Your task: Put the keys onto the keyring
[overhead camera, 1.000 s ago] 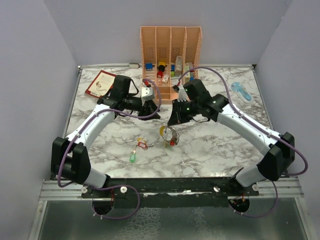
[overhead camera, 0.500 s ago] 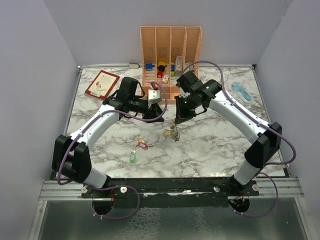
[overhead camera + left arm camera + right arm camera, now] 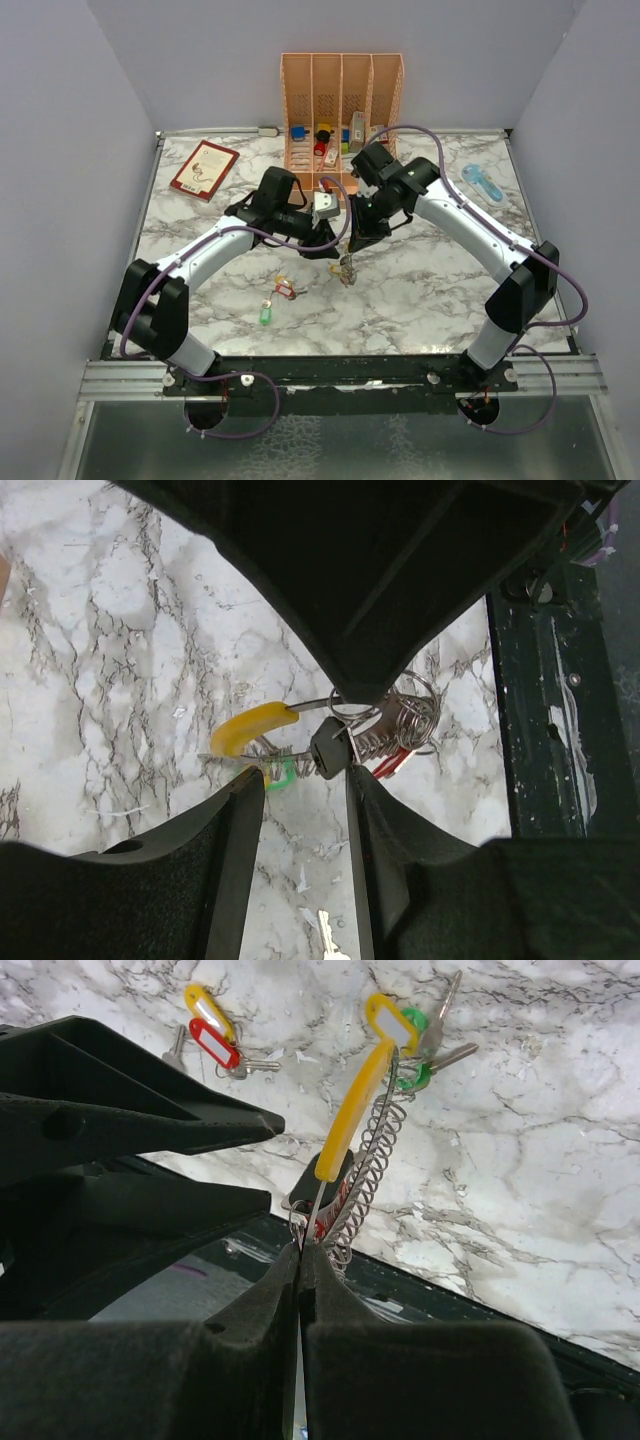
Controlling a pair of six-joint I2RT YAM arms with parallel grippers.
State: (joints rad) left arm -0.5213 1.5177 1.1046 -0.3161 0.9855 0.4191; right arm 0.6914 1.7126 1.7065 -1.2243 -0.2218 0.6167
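Keyring: the keyring (image 3: 347, 268) is being held up over the middle of the table (image 3: 430, 290), its load hanging beneath it.
Ring load: a yellow tag (image 3: 255, 727), a black-headed key (image 3: 330, 748) and a wire spring coil (image 3: 365, 1175) are being carried on the loop.
Right gripper: the right gripper (image 3: 300, 1255) is being kept pressed together on the thin wire, at 12 o'clock of the ring in the top view.
Left gripper: the left gripper (image 3: 302, 790) is being held with its fingers apart and nothing between them, at 10 o'clock of the ring and just beside it.
Loose keys: a red- and yellow-tagged pair (image 3: 285, 290) and a green-tagged key (image 3: 265, 315) are lying on the marble at 8 o'clock of the ring, well apart from it.
Step in hand: judged from this, the ring is being offered to the left fingers for a second hold or for prising the wire open.
Doing it well: the wire is best taken beside the right pinch, clear of tag and coil, while the ring is being kept steady so nothing swings.
Surroundings: a peach organizer (image 3: 342, 75) is standing at 12 o'clock of the table.
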